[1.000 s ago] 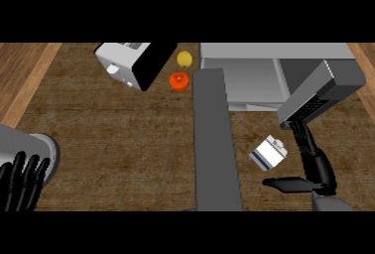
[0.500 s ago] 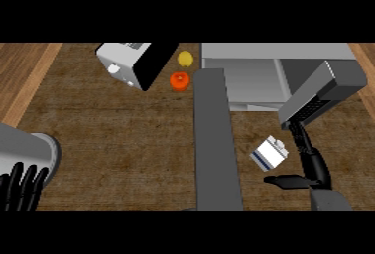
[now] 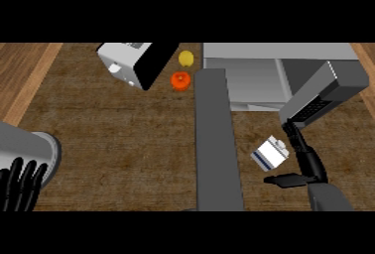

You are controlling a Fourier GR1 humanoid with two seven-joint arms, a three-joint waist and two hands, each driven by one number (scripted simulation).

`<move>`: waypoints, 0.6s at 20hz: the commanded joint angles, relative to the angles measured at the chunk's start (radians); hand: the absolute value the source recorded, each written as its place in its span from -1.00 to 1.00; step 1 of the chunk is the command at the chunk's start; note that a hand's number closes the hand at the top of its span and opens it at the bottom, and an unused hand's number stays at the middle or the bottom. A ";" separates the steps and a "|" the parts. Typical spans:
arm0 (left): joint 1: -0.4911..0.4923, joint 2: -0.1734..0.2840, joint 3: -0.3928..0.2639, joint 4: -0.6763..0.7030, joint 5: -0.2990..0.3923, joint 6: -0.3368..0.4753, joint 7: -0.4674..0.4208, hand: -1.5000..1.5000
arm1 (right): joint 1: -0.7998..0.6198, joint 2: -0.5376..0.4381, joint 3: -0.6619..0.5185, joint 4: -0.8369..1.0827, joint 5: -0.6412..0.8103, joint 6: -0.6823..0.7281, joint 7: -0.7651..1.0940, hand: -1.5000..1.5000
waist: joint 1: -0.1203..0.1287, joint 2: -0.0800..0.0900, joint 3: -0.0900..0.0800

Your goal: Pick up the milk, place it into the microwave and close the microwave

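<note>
The left hand point(image 3: 21, 186) is cut off by the lower edge (only straight fingers show).

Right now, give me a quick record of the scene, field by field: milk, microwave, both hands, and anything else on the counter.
milk: small white carton with a blue band, standing upright on the counter, right of the grey strip
microwave: grey box at upper right, door swung open
right hand: black, fingers straight, beside the milk, not curled round it
left hand: open, fingers up, resting at lower left edge
other items: yellow fruit, orange fruit, white toaster-like appliance at top
</note>
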 commanded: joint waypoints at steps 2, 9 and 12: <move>0.011 -0.009 -0.015 0.039 -0.018 -0.019 -0.042 -1.00 | -0.060 0.006 -0.006 0.126 0.002 0.068 -0.062 -1.00 | 0.003 0.001 0.000; 0.044 -0.008 0.001 0.005 0.013 -0.015 -0.037 -1.00 | -0.052 0.031 -0.022 0.153 -0.001 0.006 -0.143 -1.00 | 0.006 0.001 0.001; -0.023 0.034 0.076 0.052 0.058 -0.050 -0.024 -1.00 | -0.080 0.005 -0.049 0.180 -0.024 0.055 -0.145 -1.00 | 0.010 0.006 0.002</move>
